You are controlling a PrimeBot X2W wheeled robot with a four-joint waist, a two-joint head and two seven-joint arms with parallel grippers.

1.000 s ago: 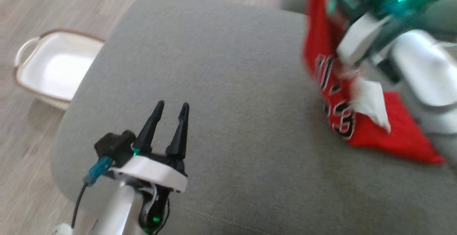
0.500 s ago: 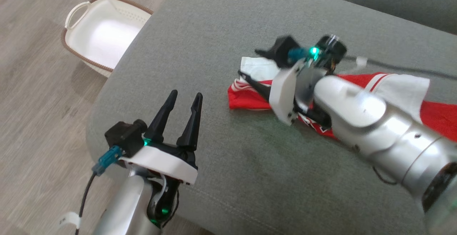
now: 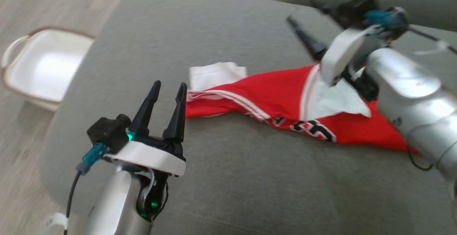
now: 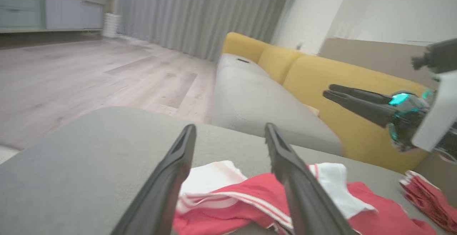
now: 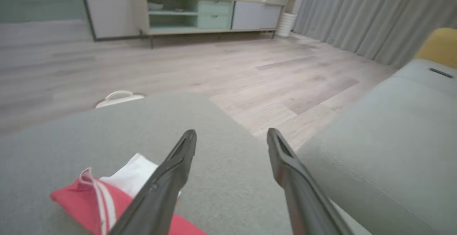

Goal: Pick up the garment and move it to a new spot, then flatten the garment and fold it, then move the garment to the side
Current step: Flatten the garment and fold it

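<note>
The right end effector [image 5: 231, 132] is held spread and empty near the red garment [image 3: 271, 95], the left end effector [image 3: 170, 84] spread beside its striped end. Since the garment is bunched on the grey cushion [image 3: 232, 178], several layers could be pinched together and creases folded in.

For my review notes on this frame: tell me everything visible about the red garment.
The red garment looks like a sports jersey of thin knit fabric, with white striped trim, black-and-white lettering partly lost in a fold, and its white sleeves showing in two places. It lies crumpled in a long strip across the grey cushion, neither flattened nor folded. Neither gripper holds it: the left gripper is open near its left end, the right gripper open over its right part.
</note>
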